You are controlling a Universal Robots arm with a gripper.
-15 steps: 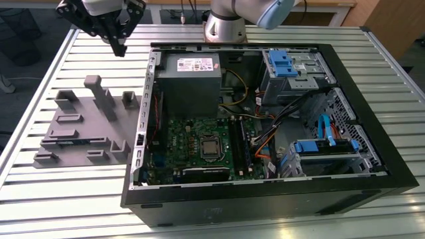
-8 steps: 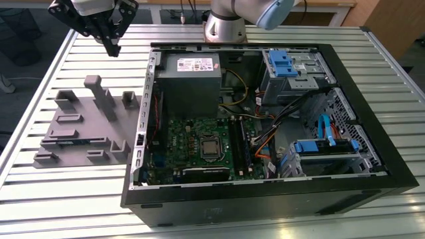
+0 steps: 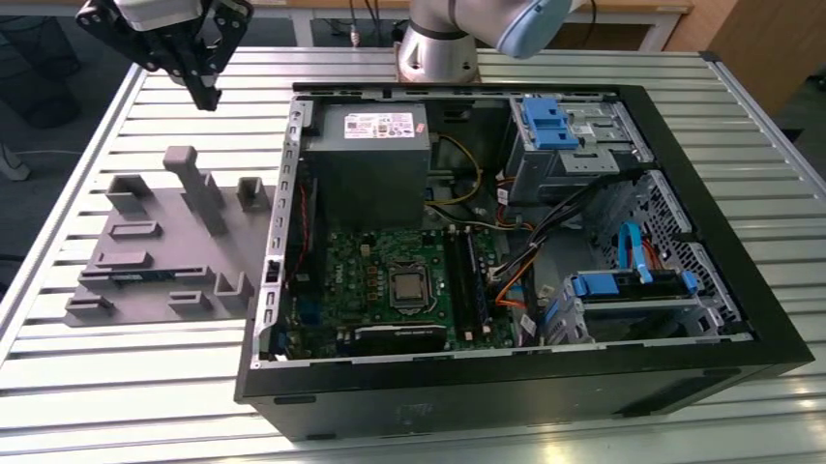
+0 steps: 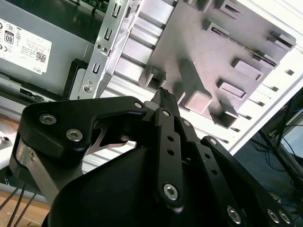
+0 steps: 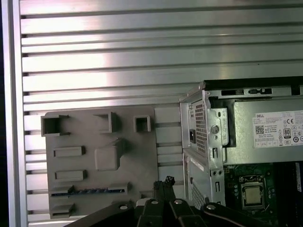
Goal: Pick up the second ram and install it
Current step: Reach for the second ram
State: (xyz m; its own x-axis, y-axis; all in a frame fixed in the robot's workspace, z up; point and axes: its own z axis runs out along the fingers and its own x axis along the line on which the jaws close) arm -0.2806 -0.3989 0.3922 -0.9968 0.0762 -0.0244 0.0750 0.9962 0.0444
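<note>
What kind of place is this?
Probably a robot lab or workshop: a robot arm stands by an open computer case on a slatted metal table, beside a grey parts holder.

**Room open over fixture; case wall crowds one side**

Clock per exterior view, centred on grey fixture [image 3: 155,290]. Gripper [image 3: 207,97] hangs at 12 over bare slatted table [image 3: 77,164], w/ nothing btwn it & the fixture. A tall post rises in the fixture's 12–1 part. Second ram [image 5: 94,191] lies in a slot, open from above, low blocks nearby. PC case [image 3: 294,164] wall runs along 3, just beside fixture edge. At 9 & 6: bare table.
</note>
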